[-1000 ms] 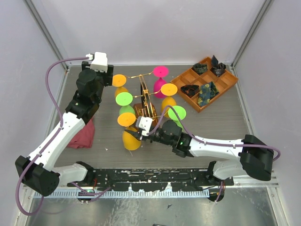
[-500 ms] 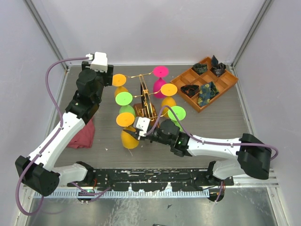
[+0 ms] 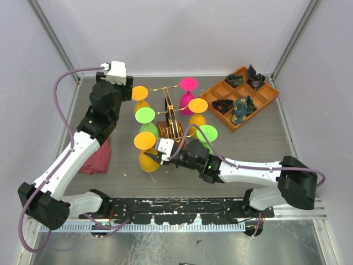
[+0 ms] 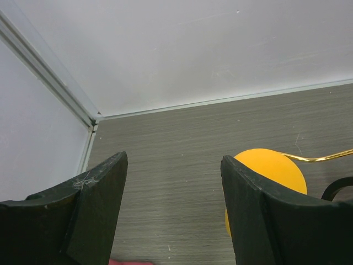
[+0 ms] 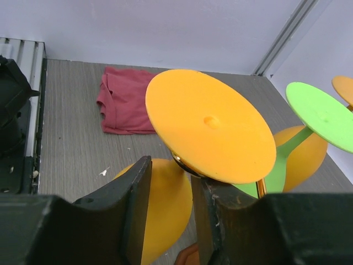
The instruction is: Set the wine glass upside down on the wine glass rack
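Observation:
An orange wine glass [image 3: 147, 160] hangs upside down at the rack's front left, its flat foot [image 5: 209, 124] on top and its bowl [image 5: 162, 204] below. My right gripper [image 3: 160, 156] is shut on the bowl just under the foot, its fingers [image 5: 129, 193] on either side. A gold wire [image 5: 187, 164] of the wine glass rack [image 3: 171, 118] shows right beneath the foot. My left gripper [image 4: 174, 163] stands open over bare table near the back left corner, holding nothing, with another orange glass [image 4: 276, 168] to its right.
Several more glasses hang on the rack: orange [image 3: 140, 94], green [image 3: 145, 115], pink [image 3: 188, 84], green [image 3: 207, 132]. An orange compartment tray [image 3: 263, 99] sits back right. A red cloth [image 3: 96, 157] lies at the left.
My right gripper has carried the orange glass a little to the left, closer to the rack's front arm. The left arm has not moved.

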